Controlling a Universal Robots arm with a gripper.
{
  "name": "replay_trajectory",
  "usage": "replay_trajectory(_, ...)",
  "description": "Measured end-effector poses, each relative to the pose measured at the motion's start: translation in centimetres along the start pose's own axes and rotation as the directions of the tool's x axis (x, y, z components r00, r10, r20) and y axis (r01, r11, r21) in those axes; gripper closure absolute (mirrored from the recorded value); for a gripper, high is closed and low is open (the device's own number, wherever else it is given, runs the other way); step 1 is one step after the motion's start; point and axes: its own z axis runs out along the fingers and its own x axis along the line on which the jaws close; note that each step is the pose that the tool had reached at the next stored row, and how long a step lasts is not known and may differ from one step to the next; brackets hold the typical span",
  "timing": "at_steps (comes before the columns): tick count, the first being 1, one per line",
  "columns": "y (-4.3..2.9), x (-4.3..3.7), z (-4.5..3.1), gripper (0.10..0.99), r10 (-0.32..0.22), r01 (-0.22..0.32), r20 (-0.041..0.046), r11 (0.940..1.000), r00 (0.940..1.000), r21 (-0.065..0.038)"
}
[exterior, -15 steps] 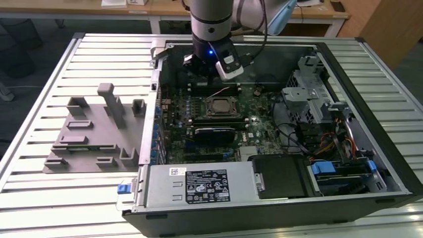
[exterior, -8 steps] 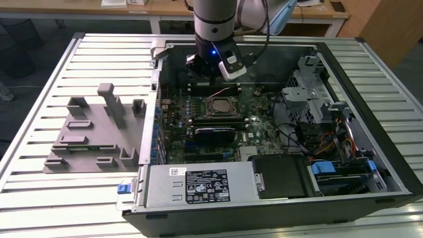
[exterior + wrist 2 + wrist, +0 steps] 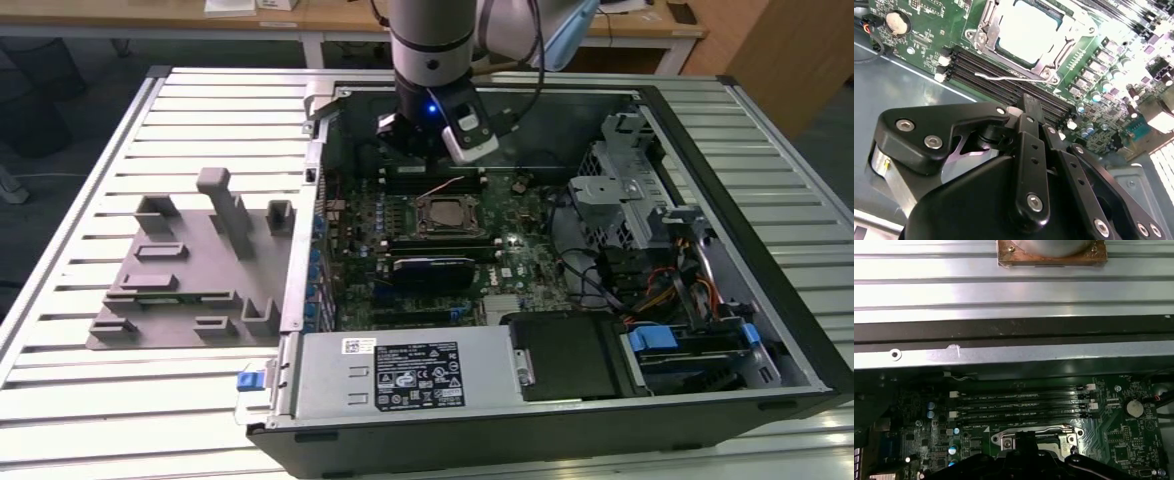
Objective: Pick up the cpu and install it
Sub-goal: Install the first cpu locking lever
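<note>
A slatted metal surface is carrying an open computer case in the exterior view. There the cpu is lying in its socket and the claw is hanging just beyond it, above the memory slots. In the second wrist view the claw is showing its fingers pressed together on nothing, near the wire lever beside the cpu. In the first wrist view the claw is hovering by the socket frame. Judging by this, doing the step well is meaning a flat, square seating, with the claw keeping off lever and slots.
</note>
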Motion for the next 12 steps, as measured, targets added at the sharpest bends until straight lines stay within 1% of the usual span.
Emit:
replay_trajectory(7,-0.09,0.02,0.40,0.980,-0.004,0.004,0.0197,1.0000,0.9998,0.006)
replay_trajectory(10,-0.12,0.02,0.54,0.980,-0.005,0.005,0.0254,0.9999,0.9997,0.010)
replay_trajectory(12,-0.13,-0.05,0.62,0.980,-0.005,0.005,0.0267,0.9999,0.9996,0.012)
